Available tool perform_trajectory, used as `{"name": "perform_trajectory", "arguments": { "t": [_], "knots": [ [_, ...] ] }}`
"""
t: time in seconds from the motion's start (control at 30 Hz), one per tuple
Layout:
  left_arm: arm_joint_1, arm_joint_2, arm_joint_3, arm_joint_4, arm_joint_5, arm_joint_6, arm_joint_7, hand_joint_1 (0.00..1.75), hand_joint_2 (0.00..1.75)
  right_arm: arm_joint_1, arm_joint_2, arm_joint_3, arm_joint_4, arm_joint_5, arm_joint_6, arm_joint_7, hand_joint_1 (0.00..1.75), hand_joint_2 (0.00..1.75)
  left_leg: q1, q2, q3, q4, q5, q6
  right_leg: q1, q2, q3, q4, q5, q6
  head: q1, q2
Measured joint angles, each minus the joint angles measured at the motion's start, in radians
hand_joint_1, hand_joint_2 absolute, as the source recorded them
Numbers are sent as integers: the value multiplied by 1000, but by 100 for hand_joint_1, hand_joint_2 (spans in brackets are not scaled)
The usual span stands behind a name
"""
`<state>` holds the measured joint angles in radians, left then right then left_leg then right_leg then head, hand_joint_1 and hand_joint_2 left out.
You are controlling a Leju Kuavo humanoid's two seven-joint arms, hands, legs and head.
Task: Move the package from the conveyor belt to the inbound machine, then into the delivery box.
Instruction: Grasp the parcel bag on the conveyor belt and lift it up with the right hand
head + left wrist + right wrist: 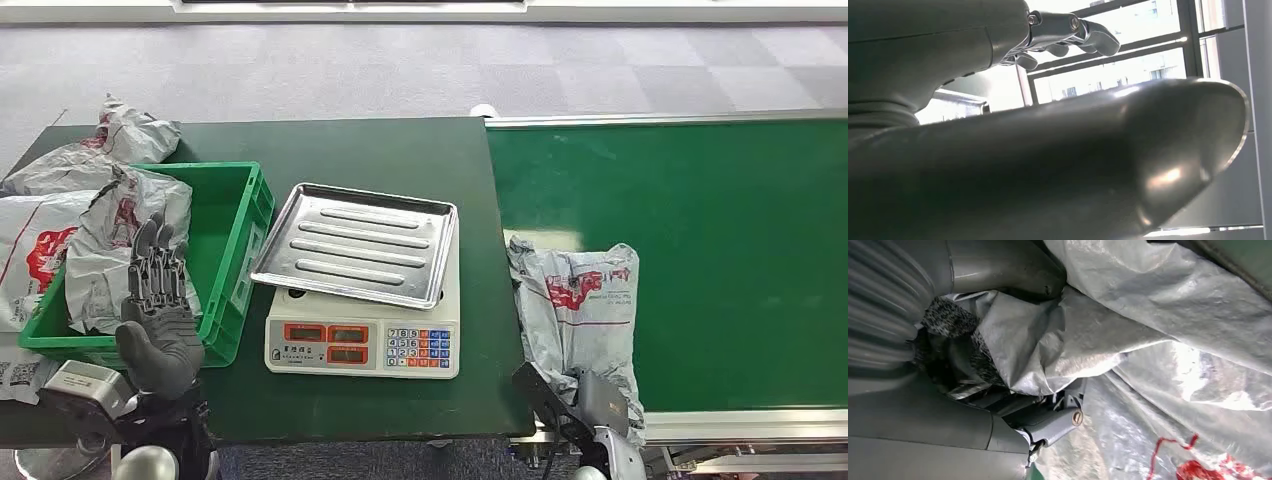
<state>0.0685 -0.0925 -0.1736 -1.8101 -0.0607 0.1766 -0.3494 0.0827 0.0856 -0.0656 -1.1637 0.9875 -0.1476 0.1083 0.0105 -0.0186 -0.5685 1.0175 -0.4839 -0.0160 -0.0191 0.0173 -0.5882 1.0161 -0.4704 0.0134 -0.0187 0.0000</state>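
Beside the green conveyor belt (720,250) stood a scale (362,300); my right hand (998,390) gripped the grey package (580,300), my left hand (160,300) spread.

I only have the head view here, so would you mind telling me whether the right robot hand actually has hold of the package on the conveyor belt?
Observer: Yes. The right wrist view shows the right robot hand with grey film of the package bunched between its thumb and fingers.
Operator: Thank you. Is the left robot hand carrying anything?
Observer: No. In the left wrist view, the left robot hand has its fingers extended and empty, with bright windows behind them.
Operator: Any marking on the package near the grip?
Observer: A red print shows on the film a little way from the fingers; I cannot read it.
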Motion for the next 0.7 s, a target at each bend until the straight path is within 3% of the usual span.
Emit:
{"name": "perform_trajectory", "arguments": {
  "t": [0.37,0.57,0.7],
  "knots": [
    [1,-4,0,-1,-8,0,2,0,0,14,11,-21,-29,0,-13,-31,175,175,0,0,0,0,0,0,0,0,0,0,0,0,0,0],
    [20,-9,1,-15,-10,0,-1,0,0,42,17,-48,-124,119,-146,-29,175,175,0,0,-2,0,0,0,0,0,-1,0,0,0,0,0],
    [33,-11,2,-25,-11,0,-8,0,0,55,17,-73,-213,158,-172,-19,175,175,0,0,-2,0,0,0,-1,0,-2,0,0,0,0,0]
  ]
}}
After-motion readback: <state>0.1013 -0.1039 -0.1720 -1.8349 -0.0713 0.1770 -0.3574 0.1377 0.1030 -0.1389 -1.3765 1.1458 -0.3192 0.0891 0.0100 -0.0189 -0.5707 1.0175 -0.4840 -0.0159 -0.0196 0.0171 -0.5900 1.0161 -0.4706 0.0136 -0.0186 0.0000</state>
